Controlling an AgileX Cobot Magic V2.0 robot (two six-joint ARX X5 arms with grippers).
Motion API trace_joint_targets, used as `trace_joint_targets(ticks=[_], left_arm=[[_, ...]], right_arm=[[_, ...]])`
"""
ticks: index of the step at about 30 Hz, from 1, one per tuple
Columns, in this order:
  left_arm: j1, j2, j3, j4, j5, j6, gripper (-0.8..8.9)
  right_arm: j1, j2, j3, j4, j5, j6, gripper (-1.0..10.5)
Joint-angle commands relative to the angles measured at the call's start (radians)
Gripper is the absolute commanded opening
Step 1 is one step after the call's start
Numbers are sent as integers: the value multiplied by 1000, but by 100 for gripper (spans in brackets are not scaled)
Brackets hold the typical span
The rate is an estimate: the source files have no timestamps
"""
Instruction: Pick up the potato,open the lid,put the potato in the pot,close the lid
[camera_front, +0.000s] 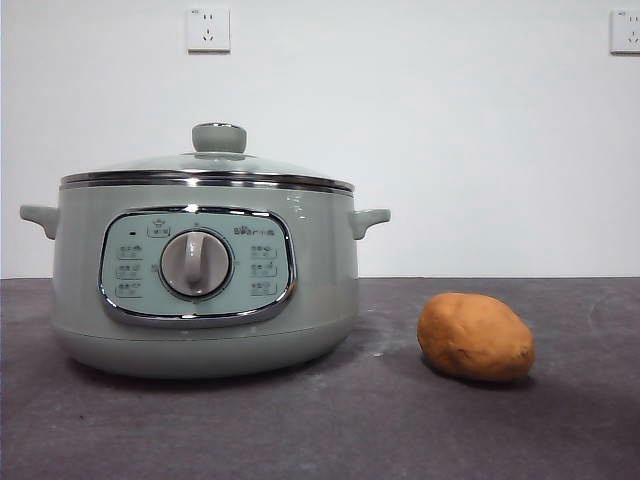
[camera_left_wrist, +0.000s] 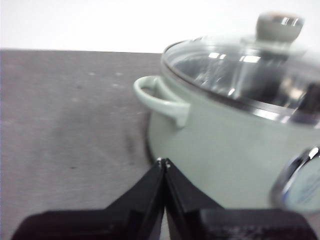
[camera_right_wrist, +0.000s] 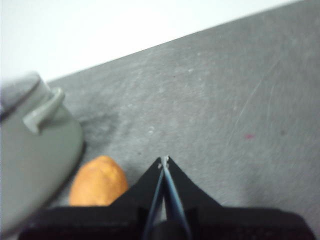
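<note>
Front view shows the green pot (camera_front: 205, 290) on the dark bench (camera_front: 400, 420) with the glass lid (camera_front: 210, 165) on top. The potato (camera_front: 476, 337) lies beside it, not touching. The left gripper (camera_left_wrist: 163, 162) is pressed together near the pot's handle. The right gripper (camera_right_wrist: 164, 160) looks pressed together too, though blurry, to the right of the potato.

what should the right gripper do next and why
Probably open its jaws and ease toward the potato. The right gripper is shut and holds nothing, the potato lies free on the table beside the pot, and the lid is still on.
</note>
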Motion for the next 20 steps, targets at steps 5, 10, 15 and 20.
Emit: trace_joint_targets(ticks=[5, 10, 15, 20], left_arm=[[2, -2, -11, 44, 17, -247, -6], [2, -1, 35, -13, 21, -247, -6], [2, 10, 150, -105, 21, -246, -6], [2, 48, 280, -109, 24, -238, -6]], right_arm=[[0, 1, -4, -11, -5, 148, -16], [0, 12, 68, -73, -4, 148, -16], [0, 79, 202, -137, -4, 120, -16], [0, 193, 364, -178, -4, 43, -16]])
